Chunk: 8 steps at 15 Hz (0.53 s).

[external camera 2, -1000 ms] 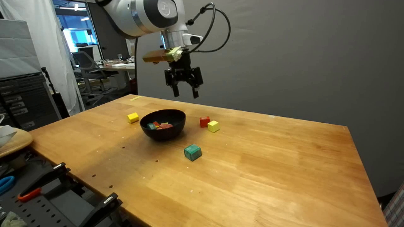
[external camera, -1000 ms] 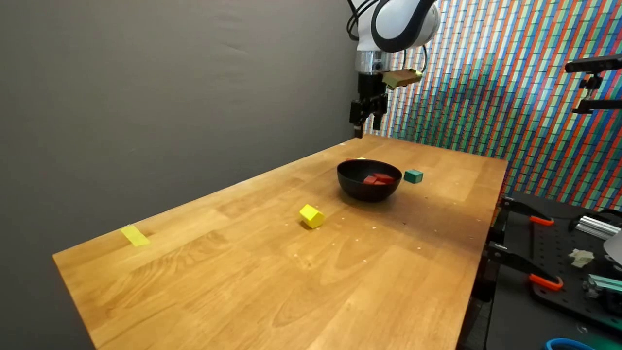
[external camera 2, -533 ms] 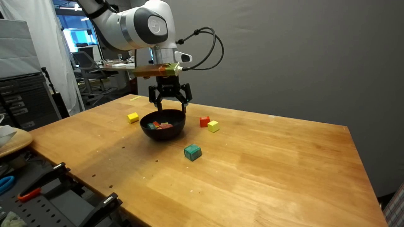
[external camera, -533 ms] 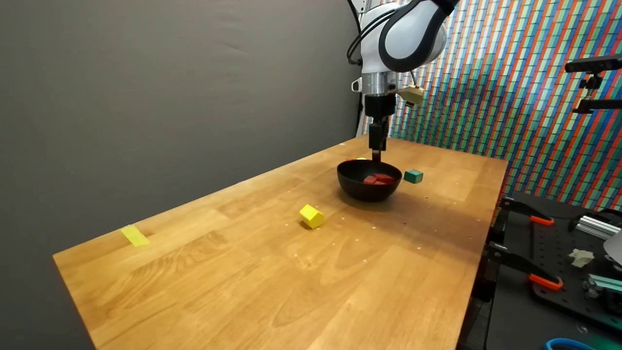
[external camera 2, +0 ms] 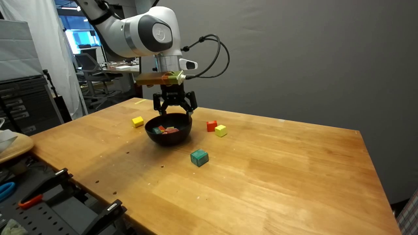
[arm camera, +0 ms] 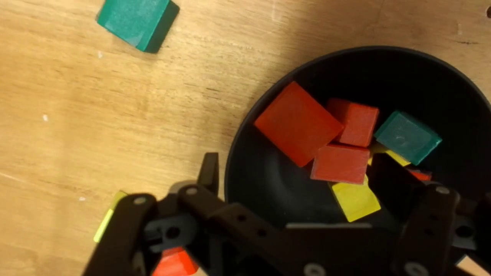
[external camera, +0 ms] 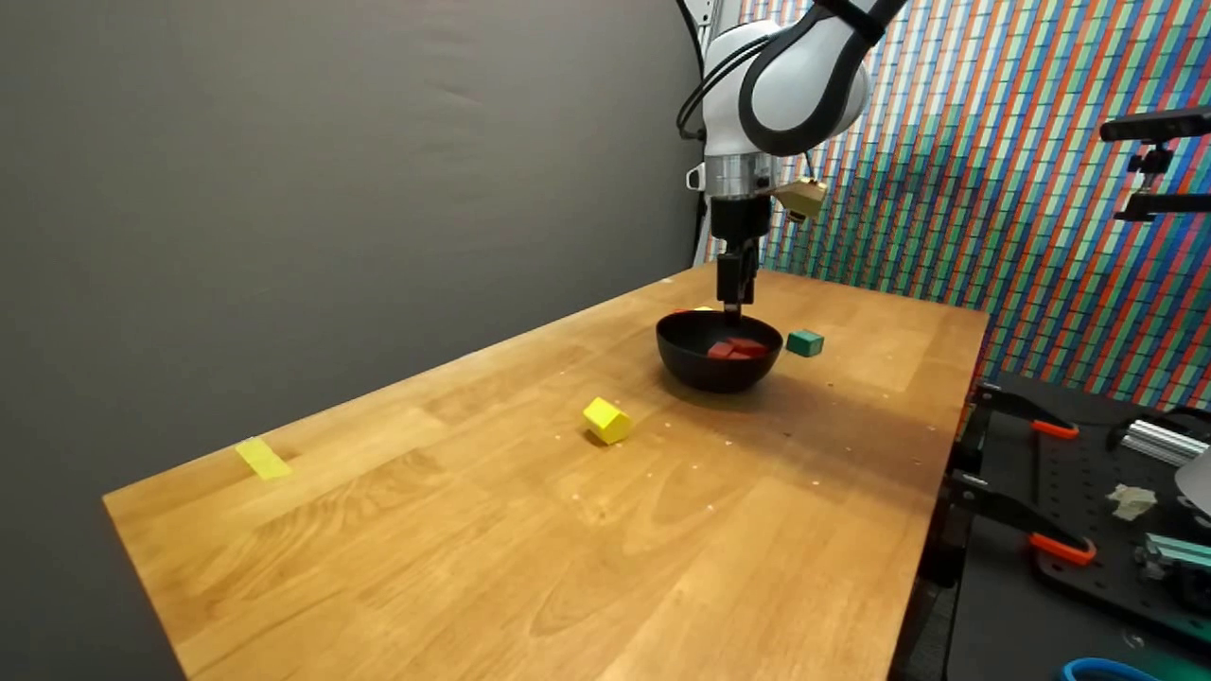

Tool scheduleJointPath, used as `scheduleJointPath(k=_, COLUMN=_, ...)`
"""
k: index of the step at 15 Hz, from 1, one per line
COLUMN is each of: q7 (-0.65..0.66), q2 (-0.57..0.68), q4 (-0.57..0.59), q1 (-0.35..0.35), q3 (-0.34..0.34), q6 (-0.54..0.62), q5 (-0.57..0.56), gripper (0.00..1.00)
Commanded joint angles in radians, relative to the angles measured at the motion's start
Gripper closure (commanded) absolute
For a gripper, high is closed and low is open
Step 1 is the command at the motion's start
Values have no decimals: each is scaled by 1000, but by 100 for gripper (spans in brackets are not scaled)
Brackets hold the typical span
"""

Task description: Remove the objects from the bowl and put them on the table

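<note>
Okay, my hand (external camera 2: 176, 115) hangs above the edge of the black bowl (external camera 2: 168, 140), fingers (arm camera: 209, 170) spread wide, gripping nothing; the blocks (arm camera: 340, 164) lie heaped inside it; in the wrist view one finger shows just outside the rim, the other over the blocks; I'd guess a nudge toward them comes first; flat faces, crisp corners, red, yellow, green; smooth curved bowl, grained wooden desk (external camera 2: 294, 169).

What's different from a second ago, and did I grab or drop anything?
The gripper has come down and across to the bowl, turning a little on the way. Nothing was taken hold of or let go; its jaws are still open. Unmoved: the bowl, the blocks inside, and the green block, red block and two yellow blocks on the table.
</note>
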Motion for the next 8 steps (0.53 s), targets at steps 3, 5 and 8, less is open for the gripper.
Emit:
scheduleJointPath(k=3, q7=60, q2=70, q4=44, q1=31, q3=6, q6=38, q5=-23, gripper=0)
scheduleJointPath(k=5, q7=63, q2=99, q4=77, q1=43, q3=0, q6=35, q5=-41, gripper=0)
scheduleJointPath(k=8, q7=55, q2=138, q4=125, q1=50, q3=-5, q6=18, q5=-67, gripper=0)
